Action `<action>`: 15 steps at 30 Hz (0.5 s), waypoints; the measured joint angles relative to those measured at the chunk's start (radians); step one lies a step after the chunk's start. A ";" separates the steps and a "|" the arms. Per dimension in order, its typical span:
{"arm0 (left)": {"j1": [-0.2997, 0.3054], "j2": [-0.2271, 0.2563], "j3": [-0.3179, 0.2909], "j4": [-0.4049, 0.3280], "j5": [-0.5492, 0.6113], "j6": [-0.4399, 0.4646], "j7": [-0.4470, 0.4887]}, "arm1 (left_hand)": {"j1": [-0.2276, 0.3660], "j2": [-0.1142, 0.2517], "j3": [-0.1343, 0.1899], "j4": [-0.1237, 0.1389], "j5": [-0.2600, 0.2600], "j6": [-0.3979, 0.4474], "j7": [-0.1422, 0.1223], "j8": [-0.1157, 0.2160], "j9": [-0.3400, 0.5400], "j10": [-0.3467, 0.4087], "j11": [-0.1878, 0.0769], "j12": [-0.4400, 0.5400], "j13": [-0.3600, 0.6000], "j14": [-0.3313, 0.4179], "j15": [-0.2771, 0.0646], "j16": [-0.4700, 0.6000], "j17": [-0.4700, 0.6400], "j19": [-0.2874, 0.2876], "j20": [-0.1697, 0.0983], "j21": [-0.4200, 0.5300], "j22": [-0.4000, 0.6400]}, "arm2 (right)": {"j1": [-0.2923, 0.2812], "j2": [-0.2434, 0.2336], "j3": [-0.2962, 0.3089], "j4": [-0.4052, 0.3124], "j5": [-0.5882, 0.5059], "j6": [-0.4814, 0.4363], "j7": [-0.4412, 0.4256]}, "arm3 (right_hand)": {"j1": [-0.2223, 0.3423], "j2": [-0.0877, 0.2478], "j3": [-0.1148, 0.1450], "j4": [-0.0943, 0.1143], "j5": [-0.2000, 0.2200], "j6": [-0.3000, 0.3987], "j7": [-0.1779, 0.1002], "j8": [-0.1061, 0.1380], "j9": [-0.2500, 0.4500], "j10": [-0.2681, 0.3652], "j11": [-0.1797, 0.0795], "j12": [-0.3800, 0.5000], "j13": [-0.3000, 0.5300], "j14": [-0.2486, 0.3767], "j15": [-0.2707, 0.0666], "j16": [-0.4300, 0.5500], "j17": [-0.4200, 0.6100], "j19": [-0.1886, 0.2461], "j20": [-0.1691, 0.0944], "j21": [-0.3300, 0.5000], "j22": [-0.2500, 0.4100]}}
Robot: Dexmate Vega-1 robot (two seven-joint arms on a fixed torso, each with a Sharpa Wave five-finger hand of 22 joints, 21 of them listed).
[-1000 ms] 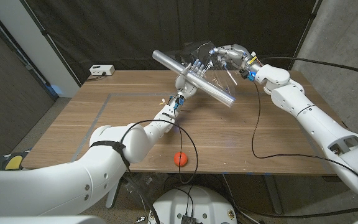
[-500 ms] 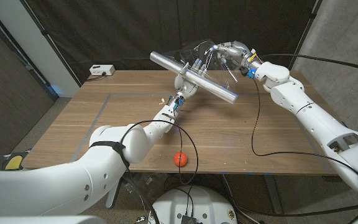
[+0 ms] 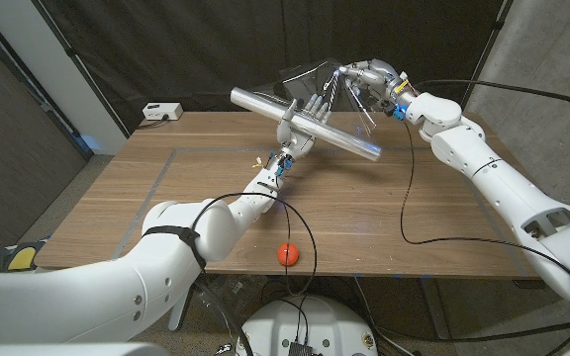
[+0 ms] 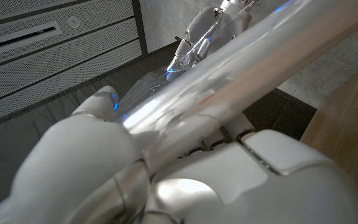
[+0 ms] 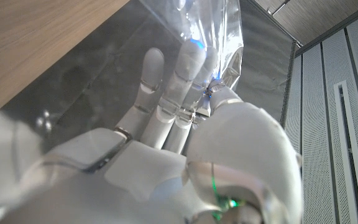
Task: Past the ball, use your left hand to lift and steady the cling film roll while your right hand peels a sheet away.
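1. Cling film roll [image 3: 305, 123] is held up off the worktop [image 3: 216, 188] near the far edge, at about 12 o'clock from the orange ball [image 3: 286, 253], tilted with its end nearest the right arm lower
2. Left hand [image 3: 303, 127] holds the roll's middle across its palm, fingers not closed round it in the left wrist view; a smooth tube gripped at one spot could spin or slide, so a pull may just turn the roll instead of freeing film
3. Right hand [image 3: 362, 78] pinches the peeled sheet [image 3: 310, 79] at about 1 o'clock from the roll, thumb against fingers in the right wrist view; the pinch looks small, so the film may slip out if tension jumps
4. Sheet looks crumpled and bunched near the right hand; it may cling to itself or to the fingers [image 5: 185, 74] and tear unevenly
5. A pull off-axis from the roll could lever the low end down onto the worktop or twist it out of the left hand's hold
6. Black cable [image 3: 409, 198] hangs from the right arm over the worktop; it could snag or drag as that arm pulls away
7. Ball sits well apart near the front edge, low risk
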 measured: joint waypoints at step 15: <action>0.003 0.005 -0.003 0.000 -0.001 -0.003 -0.004 | 0.012 -0.009 -0.064 -0.043 0.025 -0.059 0.019 -0.037 -0.008 -0.064 0.021 -0.030 0.000 -0.083 0.003 0.000 -0.009 -0.041 0.020 -0.034 0.000 | 0.034 0.005 -0.004 -0.002 -0.018 -0.028 -0.022 | 0.005 -0.003 -0.007 0.001 0.000 0.000 0.000 -0.001 -0.001 0.000 0.000 0.000 0.000 0.000 0.000 0.000 0.005 0.000 0.000 0.000 -0.009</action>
